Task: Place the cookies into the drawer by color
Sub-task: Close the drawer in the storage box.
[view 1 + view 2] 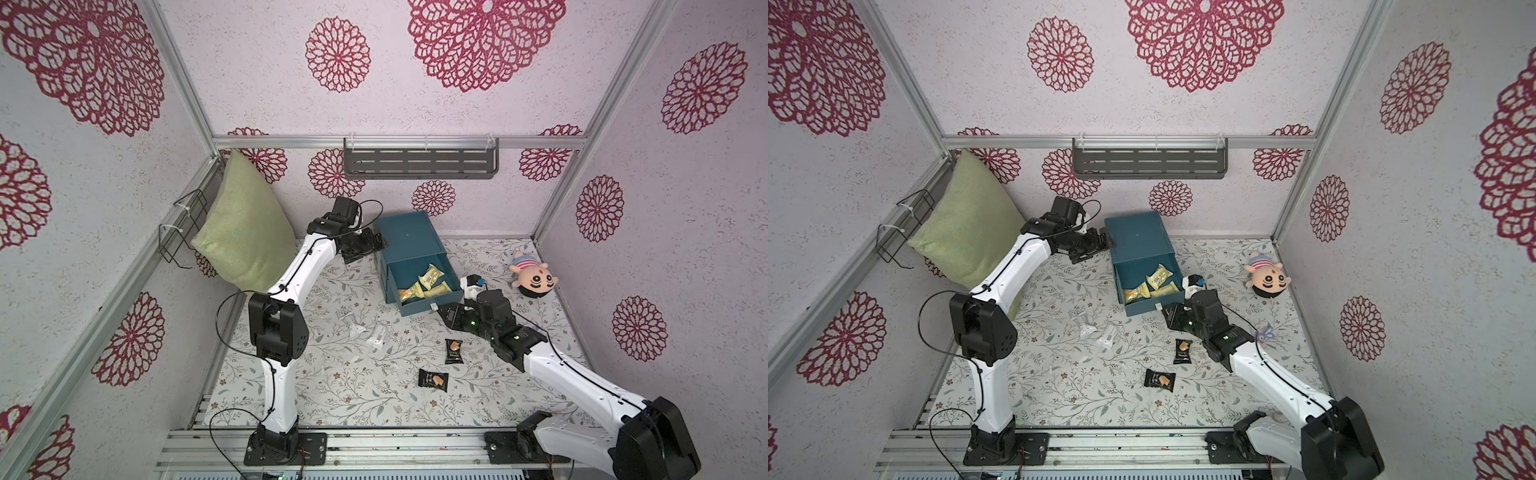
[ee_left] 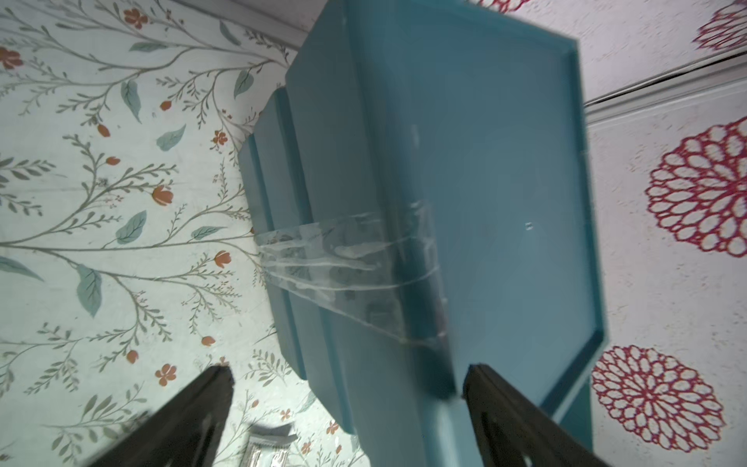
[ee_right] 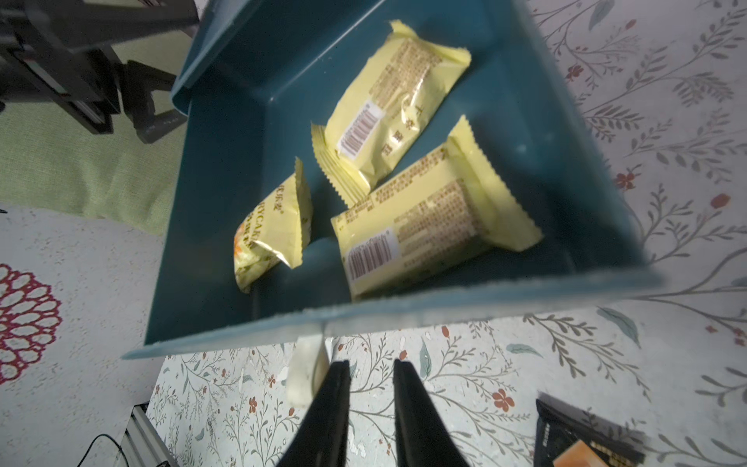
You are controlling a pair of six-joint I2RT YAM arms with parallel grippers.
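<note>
The teal drawer chest [image 1: 409, 241] [image 1: 1138, 239] [image 2: 465, 182] stands at the back, its top drawer [image 3: 226, 202] pulled out. Three yellow cookies [image 3: 398, 109] [image 3: 432, 226] [image 3: 275, 230] lie inside it. Two black cookies [image 1: 453, 351] [image 1: 433, 379] and two clear ones [image 1: 355, 328] [image 1: 378, 336] lie on the floor. My right gripper [image 3: 372, 364] [image 1: 440, 311] sits just in front of the drawer with a narrow gap and nothing in it. The white pull tab [image 3: 307, 372] is beside one finger. My left gripper [image 2: 347, 376] [image 1: 370, 245] is wide open, straddling the chest's rear left edge.
A green pillow [image 1: 245, 232] leans in the back left corner, with a wire rack [image 1: 183, 228] on the wall beside it. A plush doll [image 1: 532, 276] lies at the right, and a small white and black object [image 1: 473, 284] sits beside the drawer. A grey shelf [image 1: 419, 162] hangs on the back wall.
</note>
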